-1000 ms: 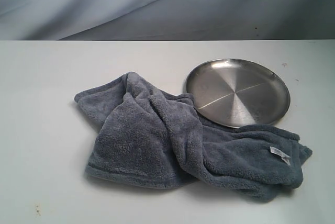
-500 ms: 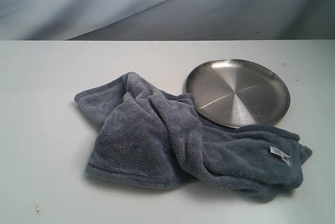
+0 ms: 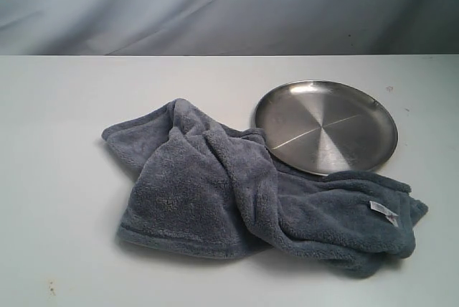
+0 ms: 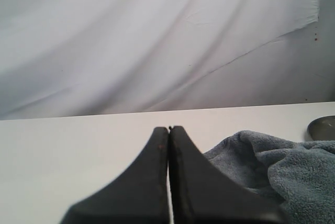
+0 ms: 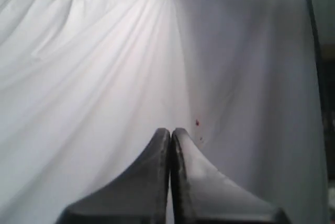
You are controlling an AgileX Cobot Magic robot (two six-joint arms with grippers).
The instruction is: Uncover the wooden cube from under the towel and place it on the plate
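A white table [image 3: 57,106] runs back to a draped grey-blue backdrop [image 3: 143,6], and neither arm shows in the exterior view. At centre lies the fluffy blue-grey towel [image 3: 215,185], bunched in thick folds. The shiny steel plate [image 3: 326,124] sits bare at its two o'clock, and the cloth's edge just touches the rim. We see no wooden cube anywhere, so we judge it's under that heap, though we can't tell under which fold.

The left gripper [image 4: 169,129] has its fingers pressed together on nothing, with the towel [image 4: 282,166] ahead of it and a sliver of plate [image 4: 322,128] beyond. The right gripper [image 5: 170,131] is likewise closed and empty, and faces only backdrop.

How will it handle? We expect the towel to be light, limp and clingy, so it will drape and drag, not lift as a sheet. We'd pinch a raised fold or the stitched hem [image 3: 172,235] at seven o'clock, not the small white label [image 3: 384,212] at four o'clock. Peel it away from the plate, so the cloth doesn't land on it.

The cube should be rigid and light, so we'd grip it on two opposite flat faces. Set it down gently, because that polished metal looks slippery.
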